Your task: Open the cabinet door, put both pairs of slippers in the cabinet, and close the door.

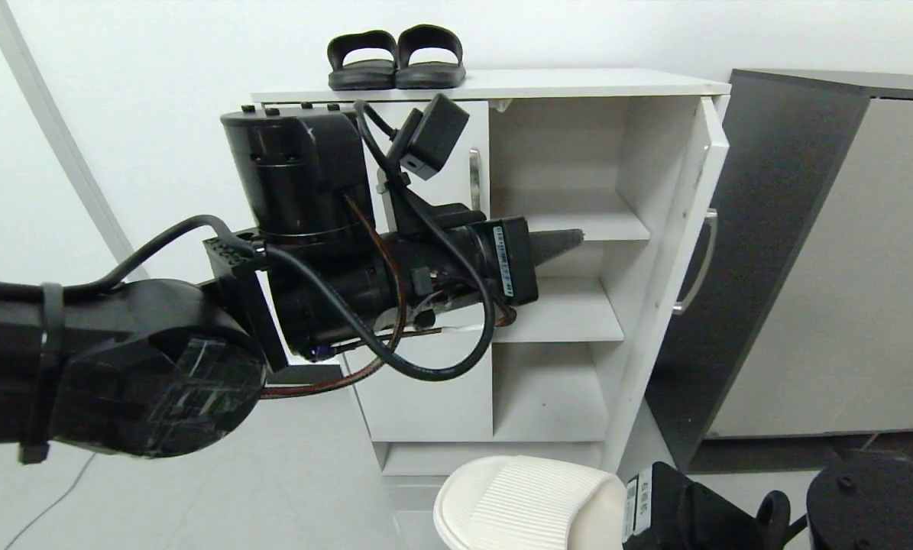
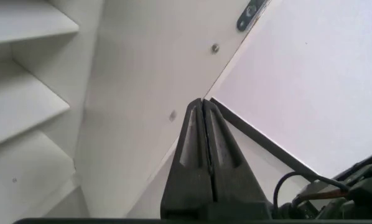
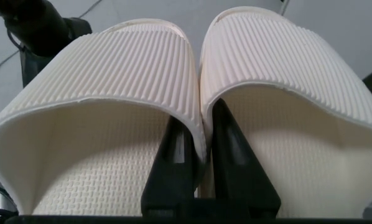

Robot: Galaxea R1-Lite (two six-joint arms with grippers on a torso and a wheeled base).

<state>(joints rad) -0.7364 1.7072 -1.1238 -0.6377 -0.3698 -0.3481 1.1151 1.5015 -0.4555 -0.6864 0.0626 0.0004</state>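
The white cabinet (image 1: 563, 82) stands with its right door (image 1: 697, 198) swung open, and bare shelves (image 1: 567, 309) show inside. A black pair of slippers (image 1: 396, 59) rests on the cabinet top. My left gripper (image 1: 567, 241) is shut and empty, its tip in the opening level with the middle shelves. In the left wrist view the shut left gripper (image 2: 203, 107) points at the edge of the open right door. My right gripper (image 3: 200, 127) is shut on the cream ribbed pair of slippers (image 3: 142, 68), pinching their inner sides together. They hang low in front of the cabinet (image 1: 529, 496).
The cabinet's left door (image 1: 425, 382) is closed, with a metal handle (image 1: 474, 179). A grey cabinet (image 1: 807, 252) stands close behind the open door on the right. A white wall is behind, and pale floor lies to the left.
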